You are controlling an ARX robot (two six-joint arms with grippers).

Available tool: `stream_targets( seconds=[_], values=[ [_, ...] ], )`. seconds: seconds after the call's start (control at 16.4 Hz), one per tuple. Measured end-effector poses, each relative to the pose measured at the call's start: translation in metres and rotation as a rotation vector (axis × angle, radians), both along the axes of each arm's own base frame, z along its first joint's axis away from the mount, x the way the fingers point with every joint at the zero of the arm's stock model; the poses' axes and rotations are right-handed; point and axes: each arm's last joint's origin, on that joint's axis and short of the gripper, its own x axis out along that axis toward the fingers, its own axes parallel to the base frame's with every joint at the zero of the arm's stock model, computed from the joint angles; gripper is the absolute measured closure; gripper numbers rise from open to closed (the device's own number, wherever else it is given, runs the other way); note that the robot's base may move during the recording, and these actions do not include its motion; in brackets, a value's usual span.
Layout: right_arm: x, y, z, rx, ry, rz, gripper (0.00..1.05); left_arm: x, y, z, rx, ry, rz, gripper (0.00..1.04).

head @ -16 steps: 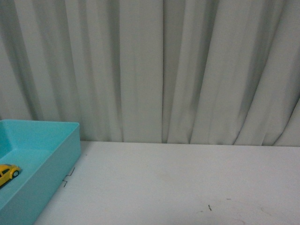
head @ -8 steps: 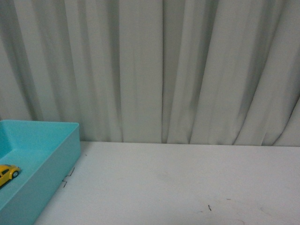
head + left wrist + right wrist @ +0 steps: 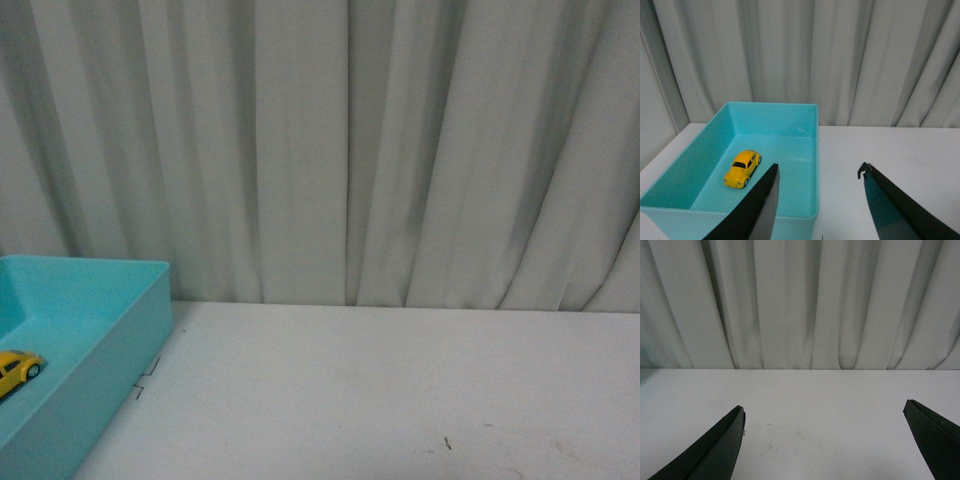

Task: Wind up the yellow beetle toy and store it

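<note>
The yellow beetle toy (image 3: pixel 742 168) rests on its wheels on the floor of a turquoise bin (image 3: pixel 790 112). In the front view the toy (image 3: pixel 17 369) shows at the far left edge inside the bin (image 3: pixel 120 340). My left gripper (image 3: pixel 817 170) is open and empty, held above and behind the bin's near right corner, apart from the toy. My right gripper (image 3: pixel 824 412) is open and empty over bare white table. Neither gripper shows in the front view.
A white table (image 3: pixel 400 400) carries the bin at its left end. A pleated grey-white curtain (image 3: pixel 350 150) hangs close behind the table's far edge. Small dark marks (image 3: pixel 447 442) dot the tabletop.
</note>
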Motion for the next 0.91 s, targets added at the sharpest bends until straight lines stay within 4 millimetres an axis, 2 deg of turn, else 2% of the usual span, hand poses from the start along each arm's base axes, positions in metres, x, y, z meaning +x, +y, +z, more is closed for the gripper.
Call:
stream_targets(
  seconds=[0.3,0.91],
  values=[
    [0.0,0.0,0.0,0.0,0.0,0.0,0.06,0.0,0.0,0.0,0.0,0.0,0.0,0.06],
    [0.0,0.0,0.0,0.0,0.0,0.0,0.06,0.0,0.0,0.0001,0.0,-0.001,0.0,0.07]
  ],
)
